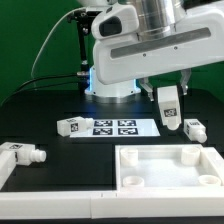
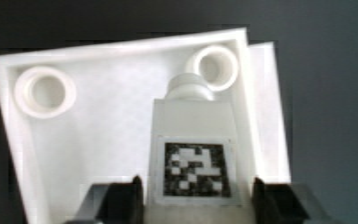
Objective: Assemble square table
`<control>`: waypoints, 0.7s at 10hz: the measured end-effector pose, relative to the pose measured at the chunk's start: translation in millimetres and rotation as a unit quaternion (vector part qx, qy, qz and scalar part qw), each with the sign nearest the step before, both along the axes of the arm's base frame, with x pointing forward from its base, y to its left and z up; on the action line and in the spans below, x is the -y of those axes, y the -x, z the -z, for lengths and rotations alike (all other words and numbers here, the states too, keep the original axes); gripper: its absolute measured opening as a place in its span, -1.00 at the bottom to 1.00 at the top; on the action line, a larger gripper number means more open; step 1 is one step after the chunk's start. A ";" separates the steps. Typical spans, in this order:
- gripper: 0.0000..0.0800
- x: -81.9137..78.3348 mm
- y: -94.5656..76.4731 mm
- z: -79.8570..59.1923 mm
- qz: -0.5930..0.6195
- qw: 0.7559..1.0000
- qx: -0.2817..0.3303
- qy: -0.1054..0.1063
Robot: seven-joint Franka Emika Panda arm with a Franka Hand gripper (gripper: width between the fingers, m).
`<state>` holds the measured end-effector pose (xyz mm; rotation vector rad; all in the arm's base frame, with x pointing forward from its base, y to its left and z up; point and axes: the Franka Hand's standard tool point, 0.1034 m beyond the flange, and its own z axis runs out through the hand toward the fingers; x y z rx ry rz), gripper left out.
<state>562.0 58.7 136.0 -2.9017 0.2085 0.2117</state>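
Observation:
The white square panel (image 1: 165, 160) lies rim up at the front of the exterior view's right, with round corner sockets. My gripper (image 1: 167, 94) is shut on a stubby white leg (image 1: 168, 108) and holds it upright in the air, behind and above the panel. In the wrist view the gripper (image 2: 197, 203) has its dark fingers (image 2: 115, 202) on both sides of the tagged leg (image 2: 197, 140). The leg's tip points near one socket (image 2: 211, 66) of the panel (image 2: 105, 150). A second socket (image 2: 44, 92) shows beside it. Three more legs lie on the table (image 1: 70, 127), (image 1: 195, 128), (image 1: 27, 155).
The marker board (image 1: 113, 127) lies flat in the middle of the table, in front of the robot base (image 1: 110, 80). A long white border bar (image 1: 60, 190) runs along the front edge. The table top is black.

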 end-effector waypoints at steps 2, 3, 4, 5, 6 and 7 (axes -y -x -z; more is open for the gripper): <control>-0.28 1.7 -10.5 0.9 0.011 0.998 0.062 0.014; -0.28 -1.0 -14.0 1.3 -0.003 0.994 0.102 0.029; -0.28 -11.4 -22.8 -0.5 -0.041 0.988 0.139 0.046; -0.28 -20.6 -35.1 -1.8 -0.083 0.975 0.197 0.063; -0.28 -20.7 -33.0 3.0 -0.067 0.968 0.235 0.065; -0.28 -8.6 -25.3 5.6 -0.022 0.966 0.249 0.063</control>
